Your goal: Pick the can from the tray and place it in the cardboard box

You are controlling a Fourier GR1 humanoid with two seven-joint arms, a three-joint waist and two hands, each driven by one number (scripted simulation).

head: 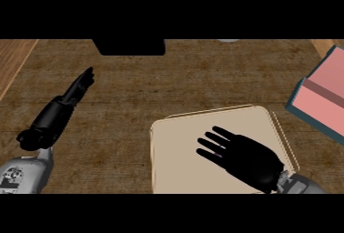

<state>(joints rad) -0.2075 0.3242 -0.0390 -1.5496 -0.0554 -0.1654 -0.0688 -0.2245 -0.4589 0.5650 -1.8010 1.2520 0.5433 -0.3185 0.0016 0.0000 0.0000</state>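
One purplish can [217,155], largely hidden

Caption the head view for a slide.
Right hand spread open over the beige tray; left hand straight over the brown counter; pink-lined box at right.

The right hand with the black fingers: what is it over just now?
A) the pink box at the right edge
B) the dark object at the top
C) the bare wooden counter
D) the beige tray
D: the right hand is spread, fingers straight, above the beige tray, apart from the pink box further right; no can is visible under it.
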